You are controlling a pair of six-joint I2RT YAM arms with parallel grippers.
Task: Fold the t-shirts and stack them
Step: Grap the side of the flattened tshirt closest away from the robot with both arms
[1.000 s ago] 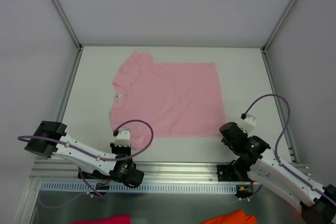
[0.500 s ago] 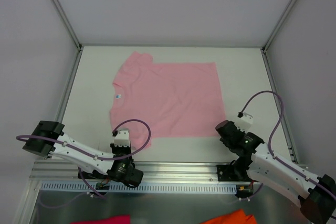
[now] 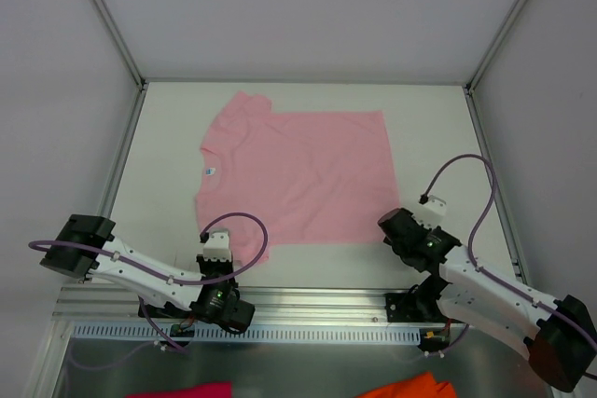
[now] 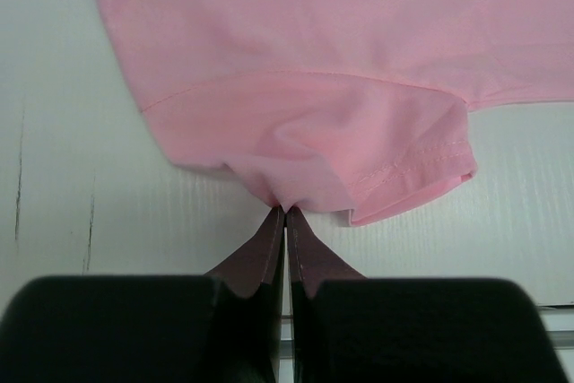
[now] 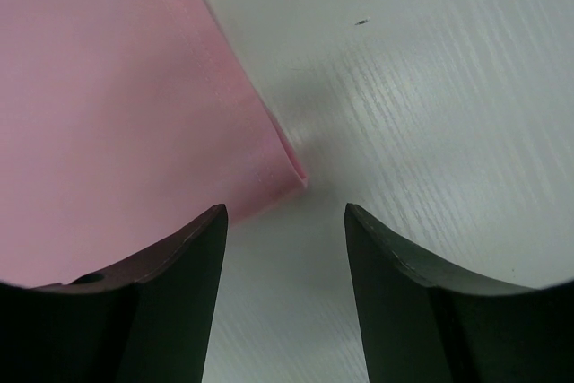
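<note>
The light pink t-shirt (image 3: 298,170) lies spread flat on the white table, its small white neck label (image 3: 210,171) at the left. My left gripper (image 3: 219,251) sits at the shirt's near left sleeve. In the left wrist view the left gripper (image 4: 286,211) is shut, pinching the edge of the bunched sleeve (image 4: 341,159). My right gripper (image 3: 392,228) is at the shirt's near right corner. In the right wrist view the right gripper (image 5: 285,213) is open and empty, and the shirt's corner (image 5: 134,114) lies just ahead of the gap between its fingers.
A magenta cloth scrap (image 3: 191,391) and an orange cloth scrap (image 3: 410,387) lie below the table's near metal rail (image 3: 308,300). Metal frame posts and white walls close in the table on the left, right and back.
My right gripper has moved only slightly, still at the shirt's near right corner. My left gripper has stayed almost in place at the sleeve.
</note>
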